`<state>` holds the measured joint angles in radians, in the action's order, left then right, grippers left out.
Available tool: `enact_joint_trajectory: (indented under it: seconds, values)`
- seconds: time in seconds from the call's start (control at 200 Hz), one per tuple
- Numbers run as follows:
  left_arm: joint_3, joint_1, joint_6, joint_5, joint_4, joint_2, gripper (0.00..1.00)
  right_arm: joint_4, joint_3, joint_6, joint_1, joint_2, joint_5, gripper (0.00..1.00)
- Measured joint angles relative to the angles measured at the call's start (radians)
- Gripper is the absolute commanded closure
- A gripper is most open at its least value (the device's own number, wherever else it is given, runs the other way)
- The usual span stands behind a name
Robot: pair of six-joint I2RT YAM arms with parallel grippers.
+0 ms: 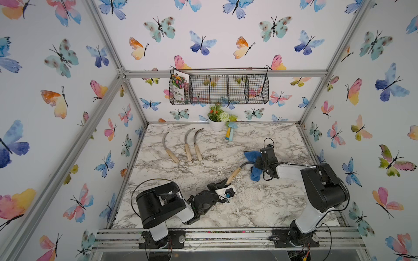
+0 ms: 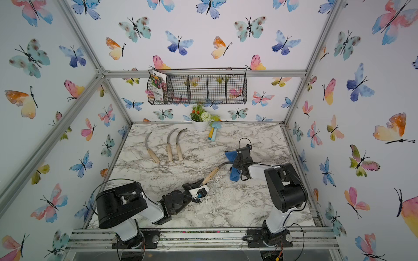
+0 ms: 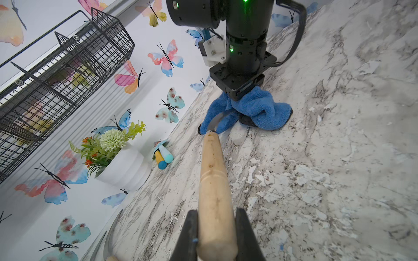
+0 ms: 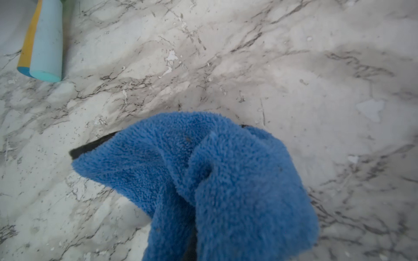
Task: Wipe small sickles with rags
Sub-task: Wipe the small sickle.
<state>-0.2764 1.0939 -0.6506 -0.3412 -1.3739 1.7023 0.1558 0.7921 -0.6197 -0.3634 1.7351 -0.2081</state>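
1. The left gripper (image 3: 216, 228) is clamped narrow on the butt end of one sickle's wooden handle (image 3: 213, 180). Judged purpose: gripping far from the metal leaves the whole blade free and steadies the tool against the drag of the cloth.
2. The right gripper (image 3: 239, 93) is closed on the blue rag (image 3: 257, 108), which bunches beneath it down to the table. The cloth hides the jaws in the right wrist view.
3. The grey blade (image 3: 216, 119) curves from the handle into the folds of the rag, and its tip is hidden. Whether the cloth wraps the blade or only lies over it cannot be told. Judged step: a wiping stroke along this blade.
4. The held sickle spans the middle of the marble table (image 1: 260, 203), between the two arms and within reach of both.
5. The three other sickles (image 1: 188, 146) lie side by side at the far left, handles toward the robot and well apart from the work. Whether they are wiped or waiting cannot be told.
6. Task items counted: four sickles (one held, three lying), one rag.
7. Other items counted:
   - Two mushroom toys (image 1: 230, 133), touching each other.
   - One white flower pot (image 1: 216, 126), just beside the toys at the back edge.
   - One wire basket (image 1: 219, 89) on the back wall.
   - One seed packet (image 1: 179, 87), in the basket's end compartment.
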Motion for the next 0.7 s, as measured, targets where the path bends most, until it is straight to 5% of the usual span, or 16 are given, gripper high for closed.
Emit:
enact_joint_trajectory:
  seconds: [0.385,0.701]
  values:
    - [0.001,0.000,0.000,0.002,-0.006,-0.002,1.00,-0.029,0.009,0.021,-0.023,-0.022,0.042,0.99]
    - [0.011,-0.007,0.011,-0.003,-0.008,-0.011,1.00,-0.112,0.150,0.044,-0.327,-0.068,-0.019,0.99]
